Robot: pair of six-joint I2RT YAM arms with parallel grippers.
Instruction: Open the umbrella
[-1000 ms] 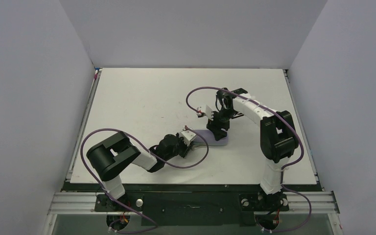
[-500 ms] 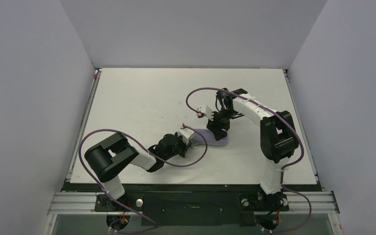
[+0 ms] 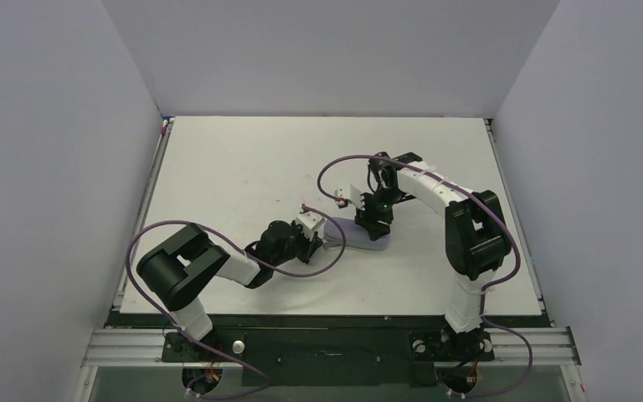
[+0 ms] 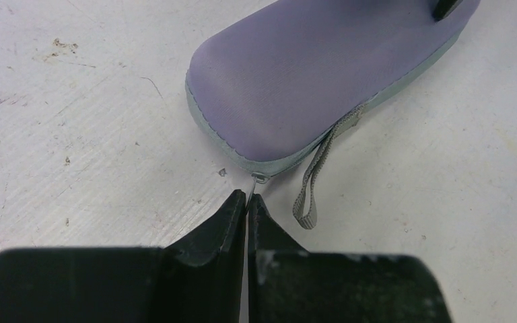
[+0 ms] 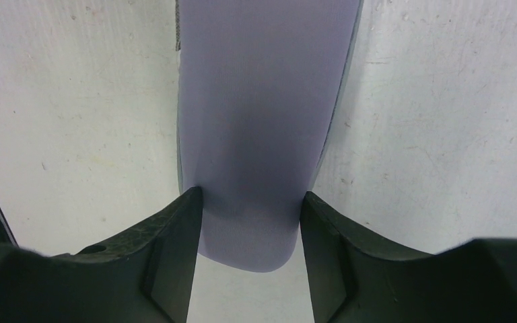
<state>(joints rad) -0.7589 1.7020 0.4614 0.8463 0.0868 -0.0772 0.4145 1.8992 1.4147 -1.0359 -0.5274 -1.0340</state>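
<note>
Umbrella likely inside lavender zipped fabric case point(image 4: 309, 74) | left jaws pinch metal zip pull point(image 4: 256, 180) to unzip | right jaws clamp case steady

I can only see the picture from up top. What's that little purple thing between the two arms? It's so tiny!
Observer: The left wrist camera shows a lavender pouch lying flat, with a grey zip round its edge.
Operator: Is the left claw grabbing it?
Observer: The left gripper is shut on just the small metal zip pull at the pouch's rounded end.
Operator: And the other claw?
Observer: In the right wrist camera, the right gripper straddles the pouch, with one finger touching each long side.
</note>
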